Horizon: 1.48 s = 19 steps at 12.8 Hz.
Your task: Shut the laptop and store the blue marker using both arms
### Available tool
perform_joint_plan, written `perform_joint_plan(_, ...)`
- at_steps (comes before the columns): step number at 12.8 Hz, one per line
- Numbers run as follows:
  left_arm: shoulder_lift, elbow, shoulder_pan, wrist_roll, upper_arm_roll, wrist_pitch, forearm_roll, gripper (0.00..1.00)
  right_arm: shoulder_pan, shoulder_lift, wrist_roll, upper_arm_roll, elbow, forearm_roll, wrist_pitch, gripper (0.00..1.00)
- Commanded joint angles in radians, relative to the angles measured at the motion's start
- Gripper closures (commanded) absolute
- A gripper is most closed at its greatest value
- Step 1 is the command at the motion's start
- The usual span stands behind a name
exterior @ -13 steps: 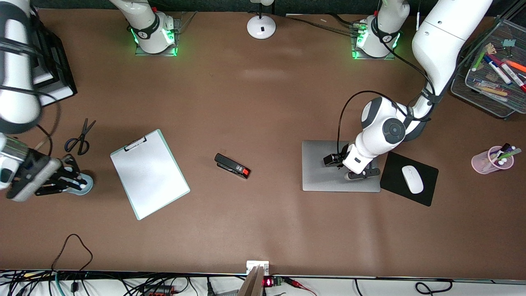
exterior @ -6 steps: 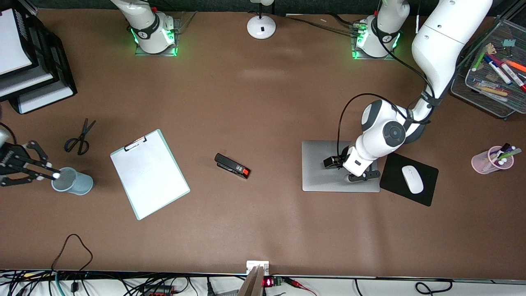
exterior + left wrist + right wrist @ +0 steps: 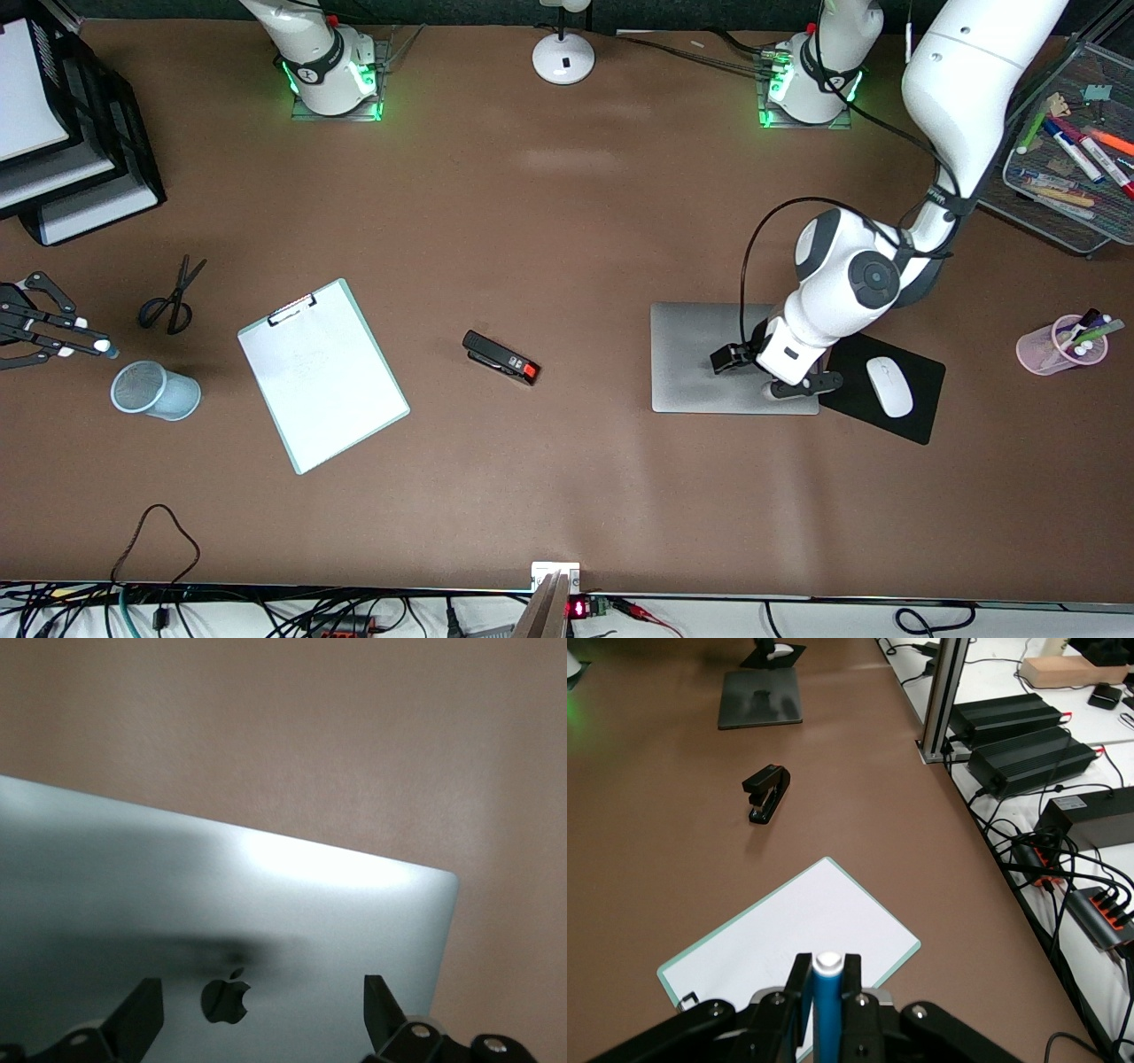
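Observation:
The laptop (image 3: 700, 354) lies shut on the table, its silver lid and dark logo (image 3: 224, 999) facing up. My left gripper (image 3: 802, 385) hovers just over the lid at the end beside the mouse pad. It is open (image 3: 261, 1019) and holds nothing. My right gripper (image 3: 49, 332) is shut on the blue marker (image 3: 104, 348), whose white end pokes out between the fingers (image 3: 827, 970). It hangs at the right arm's end of the table, close to an empty light-blue cup (image 3: 155, 390) but not over it.
Scissors (image 3: 173, 297) lie near the cup; a white clipboard (image 3: 321, 374) and a black stapler (image 3: 500, 357) lie between cup and laptop. A white mouse (image 3: 889, 386) on a black pad (image 3: 850, 368) sits beside the laptop. A pink marker cup (image 3: 1059, 344), a mesh tray (image 3: 1063, 204) and stacked paper trays (image 3: 62, 133) stand at the ends.
My right gripper has carried the blue marker from over the light-blue cup away toward the table's end. My left gripper has shifted over the lid toward the mouse pad.

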Motion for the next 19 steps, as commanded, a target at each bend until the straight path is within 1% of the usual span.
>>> perform_joint_plan(1,-0.078,-0.006,0.003,0.002,0.011,-0.054,0.020,0.00,-0.039,0.057,-0.084,0.009,0.036,0.027,-0.026,0.97)
perform_joint_plan(4,-0.149,0.014,0.003,0.004,0.019,-0.169,0.020,0.00,-0.064,0.127,-0.144,0.009,0.084,0.030,-0.026,0.97)
perform_joint_plan(7,-0.242,0.018,0.006,0.004,0.028,-0.252,0.020,0.00,-0.070,0.150,-0.195,0.009,0.093,0.028,-0.023,0.97)
perform_joint_plan(8,-0.267,0.032,0.013,0.007,0.030,-0.276,0.022,0.00,-0.070,0.160,-0.215,0.009,0.095,0.027,-0.023,0.97)
perform_joint_plan(9,-0.282,0.058,0.025,0.019,0.030,-0.336,0.031,0.00,-0.071,0.172,-0.219,0.009,0.095,0.027,-0.022,0.97)
perform_joint_plan(10,-0.293,0.090,0.032,0.071,0.030,-0.400,0.066,0.00,-0.074,0.193,-0.233,0.009,0.096,0.030,-0.023,0.97)
perform_joint_plan(11,-0.312,0.104,0.036,0.101,0.031,-0.433,0.080,0.00,-0.082,0.209,-0.244,0.011,0.096,0.030,-0.023,0.97)
perform_joint_plan(13,-0.355,0.107,0.059,0.119,0.025,-0.448,0.082,0.00,-0.087,0.226,-0.247,0.011,0.104,0.030,-0.023,0.97)
perform_joint_plan(16,-0.416,0.125,0.071,0.166,0.028,-0.513,0.082,0.00,-0.093,0.253,-0.307,0.012,0.107,0.031,-0.022,0.97)
perform_joint_plan(18,-0.456,0.126,0.090,0.229,0.028,-0.562,0.082,0.00,-0.097,0.258,-0.312,0.014,0.109,0.034,-0.015,0.97)
perform_joint_plan(19,-0.468,0.127,0.102,0.269,0.026,-0.580,0.080,0.00,-0.097,0.259,-0.312,0.015,0.115,0.054,-0.012,0.97)
